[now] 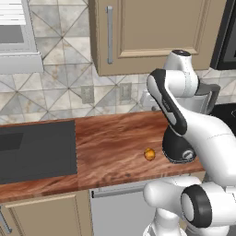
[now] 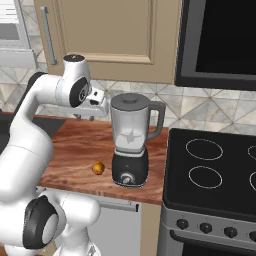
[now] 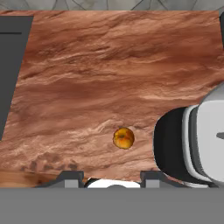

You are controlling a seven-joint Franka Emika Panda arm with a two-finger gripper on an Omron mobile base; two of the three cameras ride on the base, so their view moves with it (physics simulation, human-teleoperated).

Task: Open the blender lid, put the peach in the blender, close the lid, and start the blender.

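The blender (image 2: 130, 145) stands on the wooden counter, with a black base, a front knob (image 2: 128, 177) and a clear jar. The dark grey lid (image 2: 131, 98) sits on top of the jar. The peach (image 2: 98, 168) lies on the counter just left of the base, apart from it. My gripper (image 2: 86, 115) hangs open and empty high above the counter, left of the jar at about lid height. In the hand view the peach (image 3: 124, 138) lies below, between and beyond my spread fingertips (image 3: 70, 178), and the blender (image 3: 170, 144) is at the right. My arm hides the jar in the left base view, where the peach (image 1: 149, 154) lies beside the base (image 1: 177, 150).
A black stove (image 2: 215, 165) adjoins the counter right of the blender. A dark flat panel (image 1: 37, 150) is set in the counter at the left. Wall cabinets (image 1: 152, 32) hang above, and the counter's front edge (image 2: 100, 192) runs close to the peach.
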